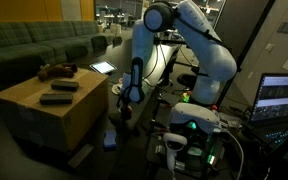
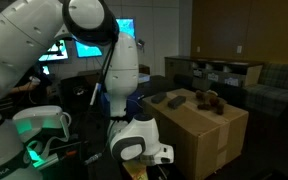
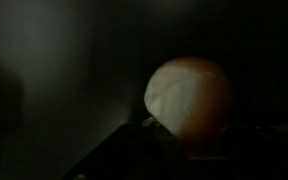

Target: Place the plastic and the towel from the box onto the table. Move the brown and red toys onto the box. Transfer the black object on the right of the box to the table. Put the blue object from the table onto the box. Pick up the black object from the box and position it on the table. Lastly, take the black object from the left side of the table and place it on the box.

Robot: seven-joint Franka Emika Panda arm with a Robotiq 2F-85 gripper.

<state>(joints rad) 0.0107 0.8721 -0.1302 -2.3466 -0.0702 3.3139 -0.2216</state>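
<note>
While my gripper (image 1: 125,108) hangs low beside the box (image 1: 39,125), its jaws stand partly open, but I cannot tell whether they are closing. Wrist view: the round red toy (image 3: 189,100), blurred and pale orange-red, sits close below. The lumpy brown toy (image 1: 56,70) lies on the box top.

On your box (image 1: 24,93), the tan top carries a lumpy brown toy (image 1: 56,70) near the far edge, a flat black object (image 1: 64,86) and a black slab (image 1: 54,99) nearer you. In the wrist view, a round reddish toy (image 3: 189,100) sits on the dim, dark counter (image 3: 54,80).
</note>
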